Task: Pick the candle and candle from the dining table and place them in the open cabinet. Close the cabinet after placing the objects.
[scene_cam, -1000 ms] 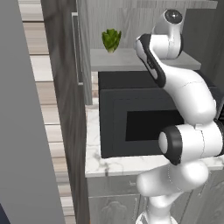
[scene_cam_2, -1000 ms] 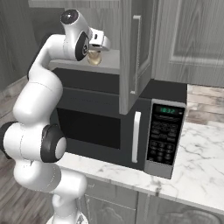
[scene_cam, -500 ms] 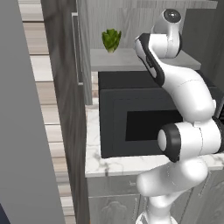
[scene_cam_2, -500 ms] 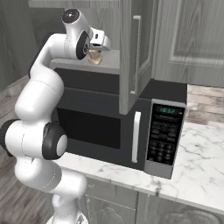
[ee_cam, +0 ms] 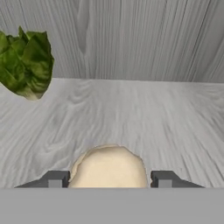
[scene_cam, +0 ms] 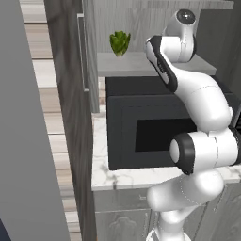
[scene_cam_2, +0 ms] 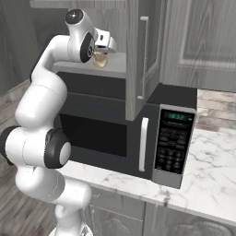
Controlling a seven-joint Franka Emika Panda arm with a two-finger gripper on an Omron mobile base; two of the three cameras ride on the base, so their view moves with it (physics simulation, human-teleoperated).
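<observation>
A cream candle (ee_cam: 108,168) stands on the pale grey shelf (ee_cam: 131,113) of the open cabinet, right between my two fingertips (ee_cam: 54,179). My gripper (ee_cam: 109,179) flanks it closely; whether the pads still press it I cannot tell. From the right base view the candle (scene_cam_2: 100,60) shows under the gripper (scene_cam_2: 104,51), at the shelf's (scene_cam_2: 117,70) front, beside the open grey cabinet door (scene_cam_2: 138,55). In the left base view the arm reaches up over the shelf (scene_cam: 136,63). The dining table is out of view.
A green leafy vegetable (ee_cam: 26,65) sits on the shelf to the candle's left, also in the left base view (scene_cam: 120,43). A black microwave (scene_cam_2: 138,129) stands below the shelf on the marble counter (scene_cam_2: 212,175). The other open door (scene_cam: 70,94) stands at the left.
</observation>
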